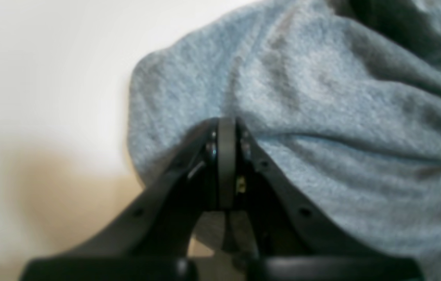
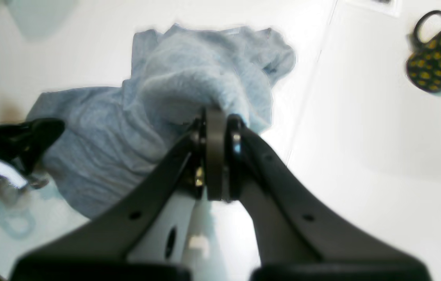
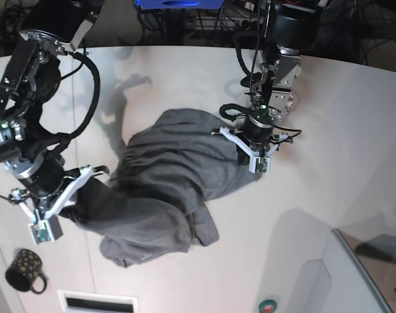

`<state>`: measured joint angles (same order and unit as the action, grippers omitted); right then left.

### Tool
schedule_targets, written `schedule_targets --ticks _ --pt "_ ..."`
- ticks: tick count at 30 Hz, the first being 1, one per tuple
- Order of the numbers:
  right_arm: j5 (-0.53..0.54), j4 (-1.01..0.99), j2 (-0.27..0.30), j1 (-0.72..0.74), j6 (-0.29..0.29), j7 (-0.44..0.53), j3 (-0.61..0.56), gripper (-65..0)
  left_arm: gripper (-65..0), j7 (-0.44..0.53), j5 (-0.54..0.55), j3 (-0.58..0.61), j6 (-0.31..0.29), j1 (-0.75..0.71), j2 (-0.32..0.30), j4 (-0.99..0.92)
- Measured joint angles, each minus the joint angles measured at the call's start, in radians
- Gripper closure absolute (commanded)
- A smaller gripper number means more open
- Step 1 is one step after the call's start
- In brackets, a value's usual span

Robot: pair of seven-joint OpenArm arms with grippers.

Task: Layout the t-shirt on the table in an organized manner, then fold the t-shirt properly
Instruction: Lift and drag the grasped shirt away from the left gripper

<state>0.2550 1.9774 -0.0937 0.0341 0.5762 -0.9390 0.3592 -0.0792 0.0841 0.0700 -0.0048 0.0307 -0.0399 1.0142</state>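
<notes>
The heather-grey t-shirt [image 3: 165, 176] lies bunched in a diagonal heap on the white table [image 3: 328, 195]. My left gripper [image 3: 239, 152] is shut on the shirt's far right edge. In the left wrist view its jaws [image 1: 226, 127] pinch a fold of the t-shirt [image 1: 322, 97]. My right gripper [image 3: 79, 201] is shut on the shirt's near left edge. In the right wrist view the right gripper [image 2: 218, 117] holds a raised hump of the t-shirt [image 2: 99, 144], and the left gripper [image 2: 44, 130] shows at the shirt's other end.
A black mug with yellow dots [image 3: 25, 268] stands near the front left corner, also in the right wrist view as the mug [image 2: 437, 58]. A thin seam [image 2: 306, 105] crosses the tabletop. A grey panel [image 3: 364, 280] sits front right, and cables run along the back edge.
</notes>
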Motion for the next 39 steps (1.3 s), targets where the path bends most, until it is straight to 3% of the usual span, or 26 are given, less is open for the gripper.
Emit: schedule_targets --ticks 3,6,12,20,21,23,26,27,28,30,34,36,39 --pt "-0.008 0.000 0.002 -0.002 0.011 -0.002 0.093 -0.6 0.0 0.004 0.000 -0.006 0.006 0.001 -0.021 -0.002" --pt "-0.010 0.000 0.002 -0.002 0.116 -0.003 0.211 -0.6 0.0 0.008 0.000 -0.005 0.003 -0.006 -0.043 0.000" --pt "-0.007 0.000 0.000 -0.007 0.117 -0.144 0.424 -0.6 0.0 0.019 0.000 -0.007 0.004 -0.023 -0.059 0.004" --pt "-0.014 -0.165 0.016 -0.080 0.118 -0.172 0.538 -1.7 0.0 0.019 0.000 -0.008 0.005 -0.085 -0.079 0.068" --pt "-0.018 -0.199 0.023 -0.081 0.118 -0.177 0.538 -2.3 0.0 0.009 0.000 -0.008 0.006 -0.096 -0.082 0.085" --pt "-0.018 -0.232 0.025 -0.085 0.117 -0.179 0.536 -10.1 0.0 -0.017 0.002 -0.008 0.008 -0.116 -0.082 0.122" --pt "-0.025 -0.198 0.059 -0.156 0.116 -0.155 0.408 -40.5 0.0 -0.039 0.000 -0.007 0.008 -0.160 -0.079 0.207" --pt "-0.025 -0.172 0.081 -0.188 0.119 -0.137 0.343 -47.3 0.0 -0.040 0.000 -0.008 0.009 -0.175 -0.080 0.239" --pt "-0.023 -0.143 0.110 -0.223 0.120 -0.092 0.280 -50.1 0.0 -0.036 0.000 -0.009 0.009 -0.192 -0.080 0.271" --pt "-0.024 -0.093 0.158 -0.268 0.121 -0.019 0.178 -46.1 0.0 -0.038 0.000 -0.010 0.009 -0.224 -0.082 0.329" --pt "-0.077 -0.065 0.163 -0.271 0.121 0.027 0.016 -33.6 0.0 -0.033 0.000 -0.096 0.006 -0.312 -0.081 0.412" --pt "-0.074 -0.085 0.153 -0.225 0.121 0.044 -0.092 -33.3 0.0 -0.043 0.000 -0.166 0.008 -0.340 -0.085 0.430" --pt "-0.069 -0.151 0.144 -0.122 0.102 0.098 -0.238 -38.0 0.0 -0.039 0.001 -0.256 0.013 -0.350 -0.089 0.444"
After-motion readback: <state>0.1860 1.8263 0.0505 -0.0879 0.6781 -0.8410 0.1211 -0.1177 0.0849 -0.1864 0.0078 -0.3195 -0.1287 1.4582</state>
